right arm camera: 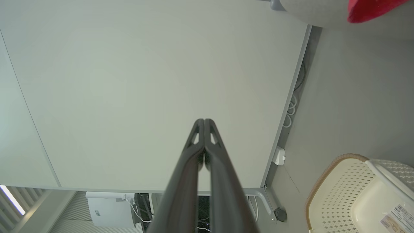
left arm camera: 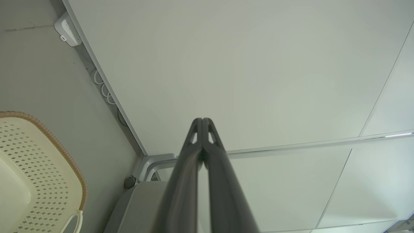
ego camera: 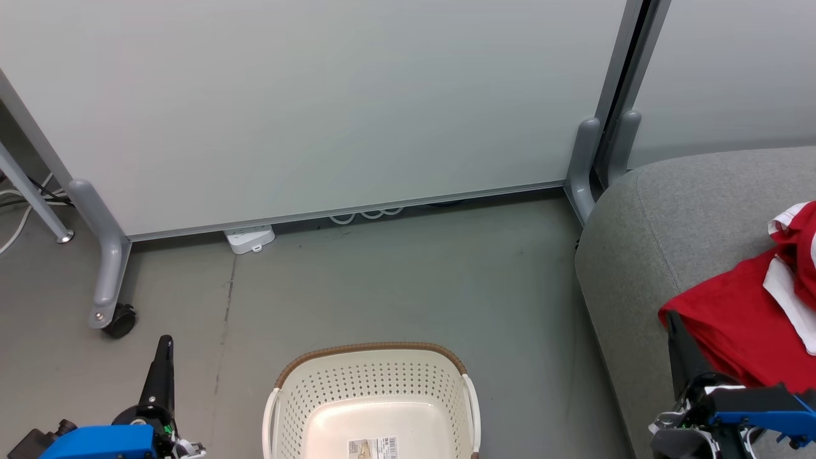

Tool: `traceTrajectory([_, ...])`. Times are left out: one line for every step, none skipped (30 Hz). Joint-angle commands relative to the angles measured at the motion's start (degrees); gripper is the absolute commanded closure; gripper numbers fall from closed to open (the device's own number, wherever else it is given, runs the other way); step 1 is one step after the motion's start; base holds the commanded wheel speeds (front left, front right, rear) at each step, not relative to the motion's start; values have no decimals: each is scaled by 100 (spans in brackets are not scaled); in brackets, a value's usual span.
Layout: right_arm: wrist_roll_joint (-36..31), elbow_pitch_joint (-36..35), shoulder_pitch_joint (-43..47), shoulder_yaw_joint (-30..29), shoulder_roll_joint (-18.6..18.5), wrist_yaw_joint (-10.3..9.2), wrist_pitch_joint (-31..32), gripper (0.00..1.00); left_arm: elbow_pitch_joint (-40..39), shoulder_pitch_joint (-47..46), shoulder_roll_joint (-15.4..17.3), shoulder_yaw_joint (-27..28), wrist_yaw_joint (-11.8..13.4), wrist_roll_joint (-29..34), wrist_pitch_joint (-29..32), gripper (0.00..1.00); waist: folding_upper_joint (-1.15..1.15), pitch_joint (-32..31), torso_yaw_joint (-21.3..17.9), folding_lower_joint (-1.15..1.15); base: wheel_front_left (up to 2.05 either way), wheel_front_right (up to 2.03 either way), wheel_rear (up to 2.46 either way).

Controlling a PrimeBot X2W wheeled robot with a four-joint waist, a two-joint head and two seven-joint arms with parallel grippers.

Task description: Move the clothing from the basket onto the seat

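A: Whereabouts of the clothing [ego camera: 739,325]?

B: Heaped on the sofa [ego camera: 644,255], far right of the head view. Red cloth with white panels, lying close to the cushion's near edge.

A: And the basket [ego camera: 373,376]?

B: Stands on the grey floor [ego camera: 446,274], bottom middle, between the 2 arms, with a strip of floor separating it from the sofa. Shows a bare cream bottom with 1 printed label [ego camera: 373,448], as far as the frame reaches.

A: State of the left fingers [ego camera: 160,370]?

B: Closed, tip against tip in the left wrist view, gripping nothing. Point up at lower left toward the pale partition [ego camera: 319,102], left of the basket and not touching it.

A: And the right fingers [ego camera: 683,347]?

B: Closed as well, pressed together at the tips in the right wrist view, nothing between. Stand at lower right, just in front of the red cloth's hem. Touching it or not, cannot tell.

A: Anything along the partition's foot?

B: 1 white power strip [ego camera: 248,239] under the lower edge, looped white cable [ego camera: 366,215] to its right, and 1 black caster [ego camera: 119,320] on the grey leg at left.
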Motion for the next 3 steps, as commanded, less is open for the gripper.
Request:
traceTrajectory([164,-32,-122,-19,13,-3,30,100,-50,-76,10,55,-14,-134,44,100,0,-1,0,0,0,0,0])
traceTrajectory([208,-31,-118,-23,13,-3,37,100,-56,-80,9,63,-14,-167,59,100,0,-1,0,0,0,0,0])
traceTrajectory([247,-29,-119,-27,13,-3,44,100,-60,-84,9,69,-14,-198,72,100,0,-2,0,0,0,0,0])
